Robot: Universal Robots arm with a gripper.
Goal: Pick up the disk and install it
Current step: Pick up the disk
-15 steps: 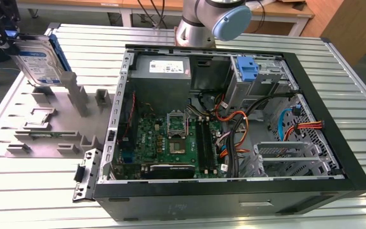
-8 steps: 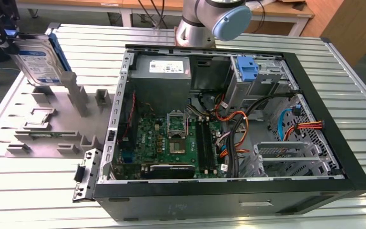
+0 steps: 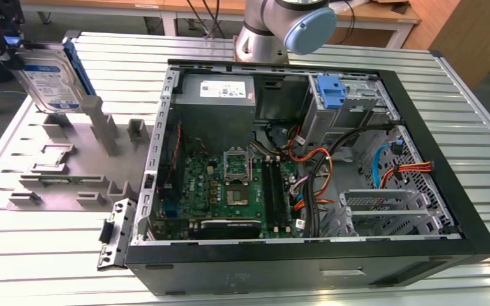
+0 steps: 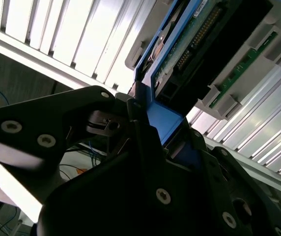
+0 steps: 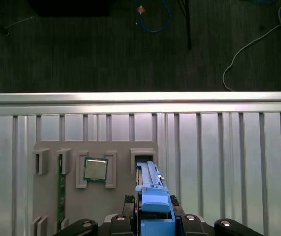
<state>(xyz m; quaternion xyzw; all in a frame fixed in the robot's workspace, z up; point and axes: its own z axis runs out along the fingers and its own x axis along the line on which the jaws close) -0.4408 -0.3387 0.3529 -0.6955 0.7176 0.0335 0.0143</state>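
In the exterior view, the disk [image 3: 51,80], silver with a white-and-blue label and a blue bracket, hangs upright at the far left. It is just above the grey holder plate [image 3: 66,185]. My gripper [image 3: 11,48] is shut on its upper end. In the first wrist view, the disk's blue bracket [image 5: 153,196] sits between my black fingers [image 5: 126,219], over a slot of the holder plate [image 5: 71,206]. The second wrist view shows the blue bracket [image 4: 160,115] and the disk's green circuit board [image 4: 204,44] from close up.
An open black PC case [image 3: 475,242] lies at the exterior view's right, with a motherboard [image 3: 228,185], grey power supply [image 3: 219,92], blue latch piece [image 3: 332,92] and metal drive cage [image 3: 377,213]. The holder plate carries a processor chip [image 5: 95,169] and a memory stick [image 5: 60,182].
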